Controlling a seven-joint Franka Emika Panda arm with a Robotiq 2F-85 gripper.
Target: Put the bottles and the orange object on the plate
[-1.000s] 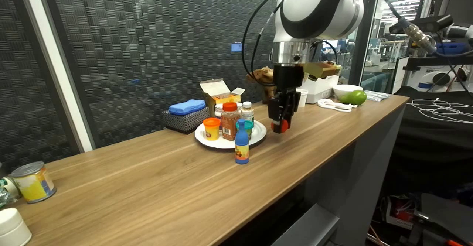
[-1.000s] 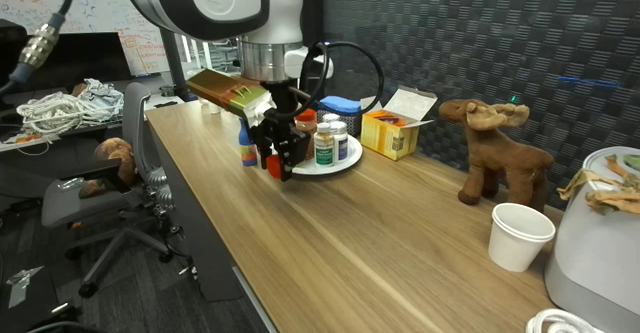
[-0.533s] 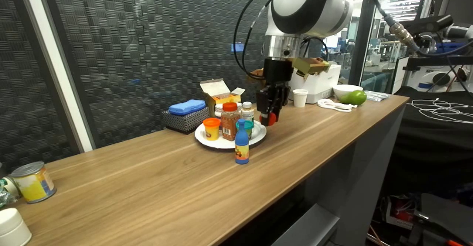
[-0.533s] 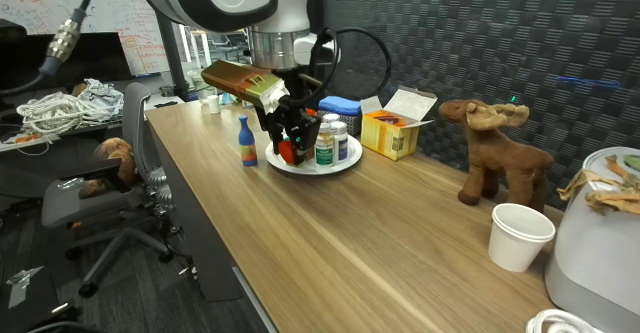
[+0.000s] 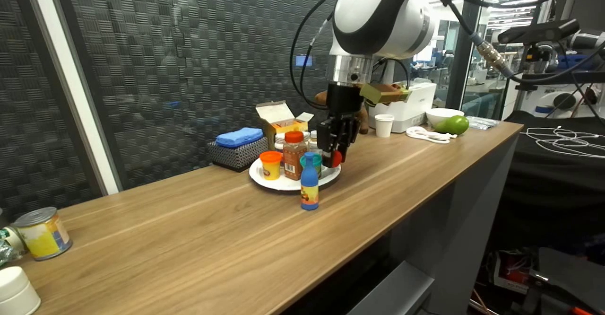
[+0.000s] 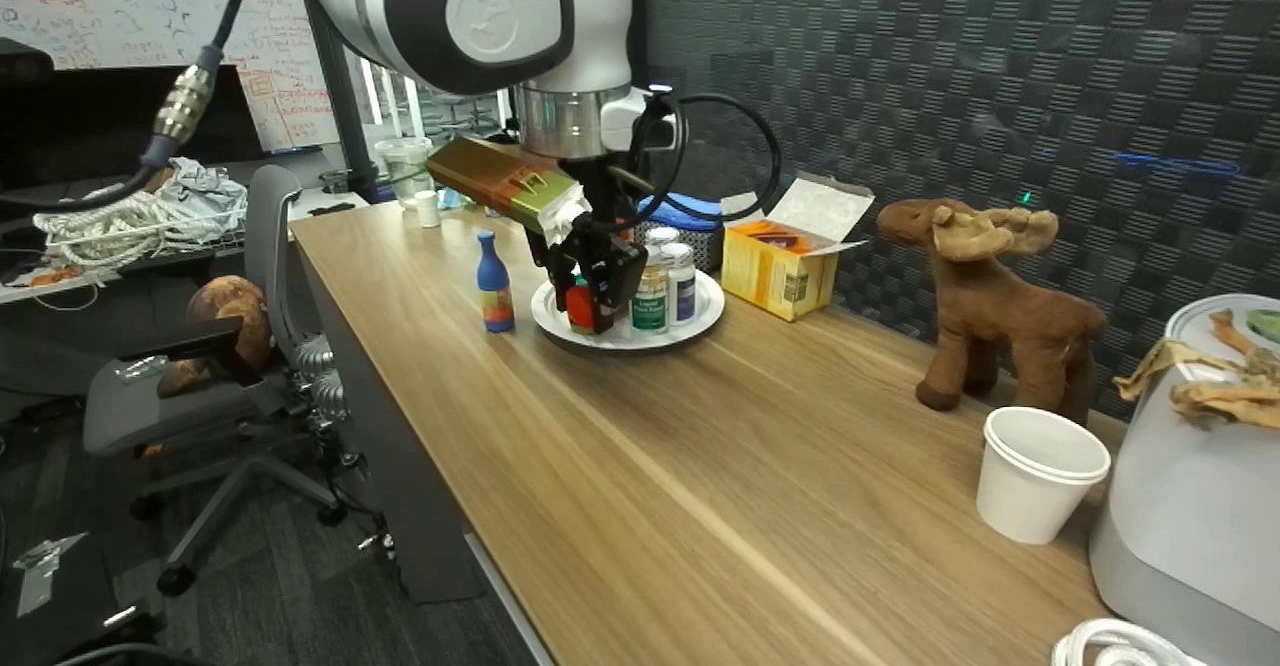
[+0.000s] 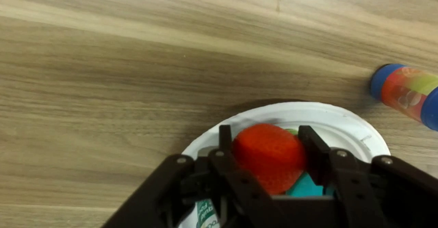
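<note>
- hand [image 7: 265, 134]: clenched round a red strawberry [image 7: 268, 159], held over the plate [image 5: 283, 185]; whether the strawberry touches the plate, cannot tell.
- task things: reddish-brown jar [image 5: 293, 155], green tub [image 7: 304, 187] and orange-lidded tub [image 5: 271, 167] are on the plate. the last may be the orange object meant; unsure. blue bottle [image 6: 494, 286] stands upright on the table [image 6: 620, 466], near the plate but apart from it, so that one is left to do.
- risk: strawberry rolls off. cause: round shape, and in an exterior view the hand is over the right part of the plate, close to the rim; a high release would likely add bounce.
- risk: green tub or white bottle [image 6: 649, 312] shoved over. cause: both look close to the fingers [image 7: 314, 141]; a wide opening could push outward.
- risk: plate tips or slides. cause: it looks thin and light; pressing near the rim might lift the far side.
- risk: blue bottle toppled. cause: tall, narrow; a low sideways exit could clip it. straight up first seems safer.
- risk: poor spot for the blue bottle. cause: crowded plate.
</note>
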